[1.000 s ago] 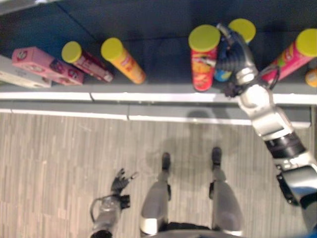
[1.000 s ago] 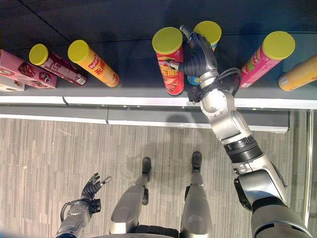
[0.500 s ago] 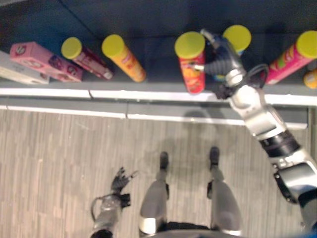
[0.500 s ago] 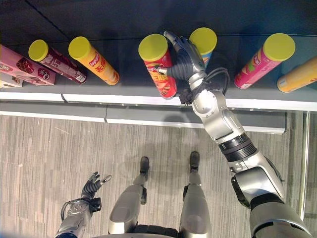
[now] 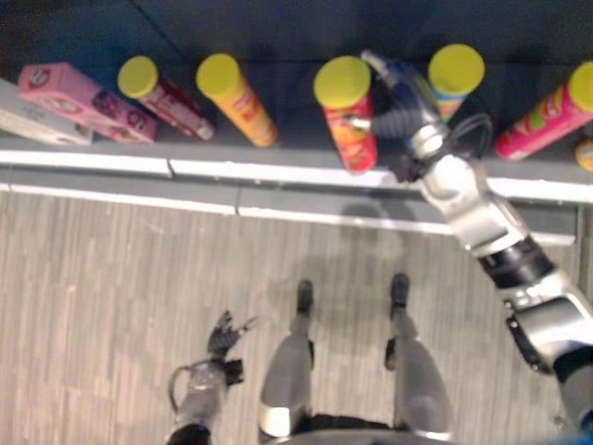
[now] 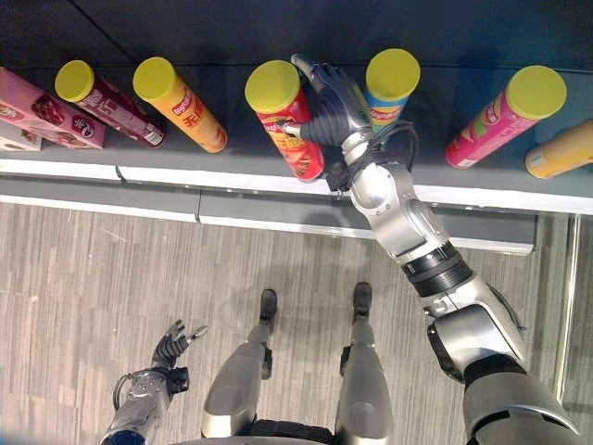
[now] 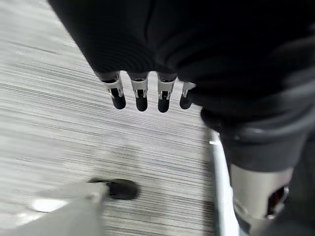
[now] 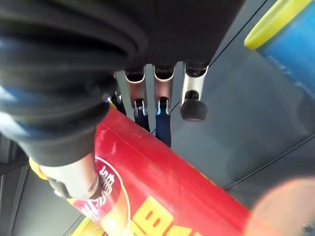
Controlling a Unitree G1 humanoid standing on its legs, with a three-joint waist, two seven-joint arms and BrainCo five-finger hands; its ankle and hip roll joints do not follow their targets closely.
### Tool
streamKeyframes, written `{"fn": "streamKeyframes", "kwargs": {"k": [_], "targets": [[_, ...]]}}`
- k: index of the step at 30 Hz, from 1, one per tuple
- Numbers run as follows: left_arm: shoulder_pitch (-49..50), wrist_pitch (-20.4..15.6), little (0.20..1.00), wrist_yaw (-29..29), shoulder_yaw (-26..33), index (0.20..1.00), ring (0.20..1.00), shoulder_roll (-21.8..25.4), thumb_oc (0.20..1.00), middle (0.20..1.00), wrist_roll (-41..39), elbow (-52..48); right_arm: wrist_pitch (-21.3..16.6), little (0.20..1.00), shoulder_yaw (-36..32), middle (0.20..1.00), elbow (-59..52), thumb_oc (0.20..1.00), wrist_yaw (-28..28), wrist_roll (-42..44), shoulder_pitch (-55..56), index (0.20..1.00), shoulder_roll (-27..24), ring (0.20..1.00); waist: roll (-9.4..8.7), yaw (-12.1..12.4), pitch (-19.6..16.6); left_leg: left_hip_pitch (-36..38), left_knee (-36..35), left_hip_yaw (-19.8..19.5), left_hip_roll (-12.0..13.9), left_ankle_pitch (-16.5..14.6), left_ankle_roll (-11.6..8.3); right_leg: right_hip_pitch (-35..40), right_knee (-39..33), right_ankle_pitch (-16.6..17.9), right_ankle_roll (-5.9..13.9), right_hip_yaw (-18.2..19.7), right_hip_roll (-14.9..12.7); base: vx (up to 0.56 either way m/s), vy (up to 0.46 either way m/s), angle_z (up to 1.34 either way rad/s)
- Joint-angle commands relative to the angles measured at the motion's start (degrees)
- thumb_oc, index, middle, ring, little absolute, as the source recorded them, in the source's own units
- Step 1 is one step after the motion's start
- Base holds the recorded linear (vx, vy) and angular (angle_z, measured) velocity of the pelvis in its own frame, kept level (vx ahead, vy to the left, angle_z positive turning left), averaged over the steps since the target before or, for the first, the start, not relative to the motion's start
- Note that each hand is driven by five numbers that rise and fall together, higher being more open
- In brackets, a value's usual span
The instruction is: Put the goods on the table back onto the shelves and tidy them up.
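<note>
A red can with a yellow lid point(image 6: 283, 116) stands upright on the dark shelf point(image 6: 185, 176). My right hand point(image 6: 334, 107) is at its right side. The thumb point(image 8: 74, 177) lies across the can's label point(image 8: 162, 196) and the fingers point(image 8: 165, 123) reach past its far side, so the can is pinched between them. A blue can point(image 6: 389, 83) stands just right of the hand. My left hand point(image 6: 171, 345) hangs low over the floor, away from the shelf, with relaxed fingers point(image 7: 140, 96) holding nothing.
The same shelf carries an orange can point(image 6: 176, 102), a dark red can point(image 6: 107, 97) and a pink box point(image 6: 42, 111) to the left. A pink can point(image 6: 505, 116) and a yellow-orange can point(image 6: 561, 148) stand to the right. A gap lies between the orange and red cans.
My right hand has slid the red can leftward along the shelf, away from the blue can. The left hand has stayed where it was.
</note>
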Motion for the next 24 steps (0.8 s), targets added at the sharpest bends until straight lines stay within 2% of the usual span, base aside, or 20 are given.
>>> {"fn": "streamKeyframes", "kwargs": {"k": [1,15,24], "targets": [[1.8,-0.65,1.0,1.16,-0.91,1.0,1.0,2.61,1.0,1.0,1.35,-0.32,-2.19,0.2,0.56,0.2,-0.03,0.2,-2.97,-2.01,-12.59,0.2,0.52,0.2,0.43,0.83,-1.28,0.33,0.05,1.47,1.71,-1.86,2.79,-1.52,2.93,-2.43,0.81,2.85,-6.58,0.0,0.0,0.0],[0.35,-1.12,1.0,1.91,-2.28,1.0,1.0,3.26,1.0,1.0,0.8,0.19,-1.9,0.2,-3.9,0.2,6.63,0.2,-8.68,-2.47,-14.3,0.2,0.66,0.2,2.1,1.85,-1.28,-2.78,0.05,1.46,1.68,-1.47,2.76,-5.22,4.49,-2.43,1.08,3.04,-7.14,0.0,0.001,0.0],[-0.47,-1.26,1.0,2.0,-3.15,1.0,1.0,3.7,1.0,1.0,0.94,0.78,-2.07,0.2,-5.61,0.2,6.05,0.2,-9.18,-2.26,-13.16,0.2,2.58,0.2,2.33,1.97,-1.28,-3.4,0.05,1.48,1.71,-1.49,2.72,-6.49,5.04,-2.35,1.21,2.99,-7.23,0.0,0.0,0.0]]}}
